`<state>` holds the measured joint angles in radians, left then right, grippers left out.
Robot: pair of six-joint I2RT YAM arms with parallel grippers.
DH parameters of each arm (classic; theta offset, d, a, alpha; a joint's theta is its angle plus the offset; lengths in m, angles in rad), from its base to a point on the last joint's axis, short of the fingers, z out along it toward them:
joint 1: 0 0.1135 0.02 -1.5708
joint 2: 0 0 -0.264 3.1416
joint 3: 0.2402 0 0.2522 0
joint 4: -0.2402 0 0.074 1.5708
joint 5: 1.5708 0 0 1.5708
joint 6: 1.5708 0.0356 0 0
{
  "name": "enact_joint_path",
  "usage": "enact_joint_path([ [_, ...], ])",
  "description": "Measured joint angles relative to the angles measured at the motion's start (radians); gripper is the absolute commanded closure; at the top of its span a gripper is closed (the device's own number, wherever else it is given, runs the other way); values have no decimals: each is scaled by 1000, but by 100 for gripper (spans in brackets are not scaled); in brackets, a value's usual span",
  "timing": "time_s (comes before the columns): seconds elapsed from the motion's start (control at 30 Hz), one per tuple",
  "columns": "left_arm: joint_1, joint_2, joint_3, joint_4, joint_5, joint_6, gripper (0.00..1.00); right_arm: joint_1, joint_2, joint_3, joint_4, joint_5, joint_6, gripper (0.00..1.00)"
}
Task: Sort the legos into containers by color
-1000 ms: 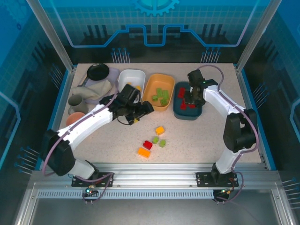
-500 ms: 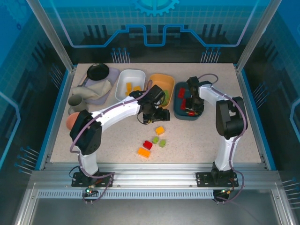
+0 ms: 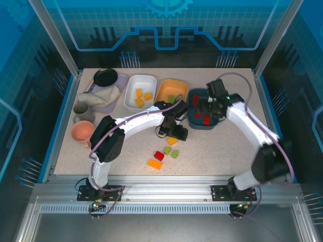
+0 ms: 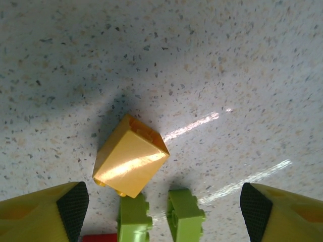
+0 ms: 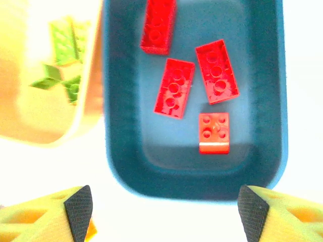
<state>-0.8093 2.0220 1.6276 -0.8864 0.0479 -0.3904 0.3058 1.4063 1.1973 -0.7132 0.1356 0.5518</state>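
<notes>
- The right pincer (image 5: 164,201) stood wide and empty, its pads spread to either side of the near wall of the dark teal shallow dish (image 5: 121,166). A second earlier it had been nearly closed over that same dish.
- Below it lay four red studded bricks (image 5: 174,88) on the dish floor. Judging by the opening, the small square red brick (image 5: 214,132) nearest the pincer was probably the one just let go.
- Just beside the teal dish sat the orange shallow dish (image 5: 30,116), holding light green bricks (image 5: 63,35).
- The left pincer (image 4: 162,201) was also wide and held nothing. It had swung away from the white shallow dish (image 3: 132,83), where yellow bricks (image 3: 140,98) lay, to the loose pile.
- It hovered over a tilted orange-yellow brick (image 4: 130,162) on the speckled surface (image 4: 227,60), with two light green bricks (image 4: 133,219) just nearer the pincer.
- Still unsorted on the surface were that yellow brick, a loose red brick (image 3: 159,155), the two greens and an orange brick (image 3: 155,164), so the task looked well along, with the yellow brick likely next.
</notes>
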Motion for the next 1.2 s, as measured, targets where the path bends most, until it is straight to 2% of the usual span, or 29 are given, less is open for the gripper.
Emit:
enact_joint_path([
  [0.13,-11,48,12,-11,-30,77,19,1,-249,-170,24,-13,42,20],
  [0.2,-13,76,18,-19,-44,103,24,1,-334,-244,7,-16,65,20],
  [0.37,-16,120,20,-23,-82,135,53,1,-474,-365,-63,-17,109,21],
  [0.5,-20,131,20,-22,-104,135,64,1,-541,-401,-105,-29,141,23],
  [0.6,-23,131,21,-21,-124,131,67,1,-555,-409,-109,-40,156,24],
  [0.83,5,77,21,-21,-176,92,68,25,-537,-406,-56,-114,113,25],
  [0.93,80,-5,22,-6,-175,51,68,102,-493,-375,-20,-129,72,23],
  [1.03,196,-69,44,18,-166,9,68,202,-441,-327,40,-141,32,21],
  [1.2,400,-68,107,80,-137,-80,68,346,-385,-311,240,-142,-10,13],
])
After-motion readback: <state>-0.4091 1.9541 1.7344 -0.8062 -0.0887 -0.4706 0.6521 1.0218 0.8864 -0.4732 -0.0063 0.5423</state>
